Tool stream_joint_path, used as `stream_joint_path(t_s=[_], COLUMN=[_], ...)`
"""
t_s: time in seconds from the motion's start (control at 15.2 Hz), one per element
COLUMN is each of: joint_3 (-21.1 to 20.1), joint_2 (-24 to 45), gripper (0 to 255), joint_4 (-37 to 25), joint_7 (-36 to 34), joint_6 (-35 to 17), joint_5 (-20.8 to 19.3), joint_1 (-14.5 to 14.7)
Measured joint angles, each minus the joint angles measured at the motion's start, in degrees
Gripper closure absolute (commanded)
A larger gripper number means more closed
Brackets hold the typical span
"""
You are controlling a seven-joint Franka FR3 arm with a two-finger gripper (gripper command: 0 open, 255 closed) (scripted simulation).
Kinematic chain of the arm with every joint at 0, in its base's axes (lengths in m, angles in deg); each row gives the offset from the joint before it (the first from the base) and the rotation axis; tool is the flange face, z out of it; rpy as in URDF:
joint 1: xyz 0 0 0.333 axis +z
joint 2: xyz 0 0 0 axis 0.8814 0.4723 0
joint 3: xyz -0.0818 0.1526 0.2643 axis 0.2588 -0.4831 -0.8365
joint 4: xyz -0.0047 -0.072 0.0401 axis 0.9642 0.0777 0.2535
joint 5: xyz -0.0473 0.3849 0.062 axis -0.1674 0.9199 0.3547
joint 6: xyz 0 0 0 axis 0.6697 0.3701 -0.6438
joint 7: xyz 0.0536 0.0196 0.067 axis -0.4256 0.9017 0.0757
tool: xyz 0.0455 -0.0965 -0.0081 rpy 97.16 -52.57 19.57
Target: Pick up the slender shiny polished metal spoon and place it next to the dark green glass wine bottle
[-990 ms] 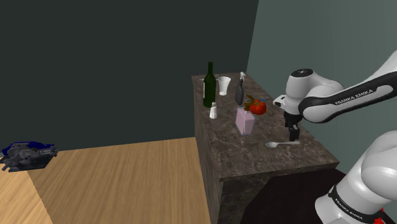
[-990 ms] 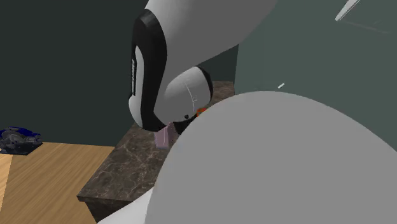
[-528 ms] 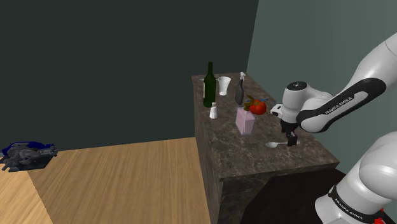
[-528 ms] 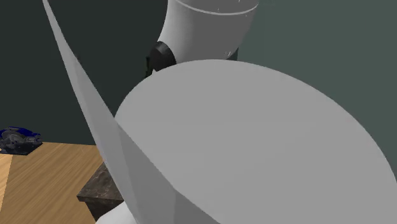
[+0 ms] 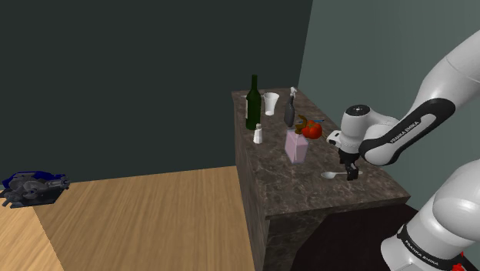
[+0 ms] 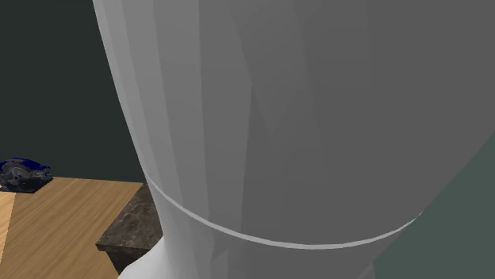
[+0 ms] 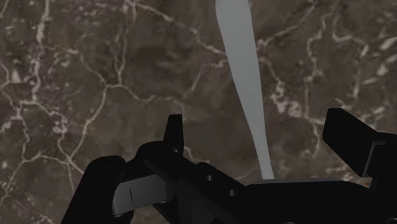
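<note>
— Gripper (image 5: 352,171) at the counter (image 5: 308,192), shoulder view: what's the count?
— One spoon (image 5: 332,175), flat on the dark marbled top at the counter's near end, with the black gripper low over its handle. Well apart at the far end are one green bottle (image 5: 253,104), one white cup (image 5: 271,103) and one small dark bottle (image 5: 290,109). Between them are one white shaker (image 5: 258,135), one pink box (image 5: 296,146) and one red fruit (image 5: 311,129). One saw (image 5: 31,189) lies on the wooden floor (image 5: 138,215).
— Second exterior view?
— White arm (image 6: 301,119) up close, a counter corner (image 6: 131,230), the floor (image 6: 63,214) and the saw (image 6: 20,173).
— Wrist view?
— Two fingers (image 7: 175,130) spread wide, touching nothing. The spoon (image 7: 245,83) runs between them, slender and plain pale grey, widening away from the gripper (image 7: 259,121).
</note>
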Motion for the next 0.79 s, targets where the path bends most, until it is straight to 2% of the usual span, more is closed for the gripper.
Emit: stream_joint_path(t_s=[0.13,0.2,0.79], joint_3=[0.0,0.0,0.0], joint_2=[0.1,0.1,0.1], gripper=[0,255,255], joint_4=[0.0,0.0,0.0], joint_7=[0.0,-0.1,-0.1], joint_6=[-0.1,-0.1,-0.1], joint_5=[0.0,0.0,-0.1], joint_1=[0.0,0.0,0.0])
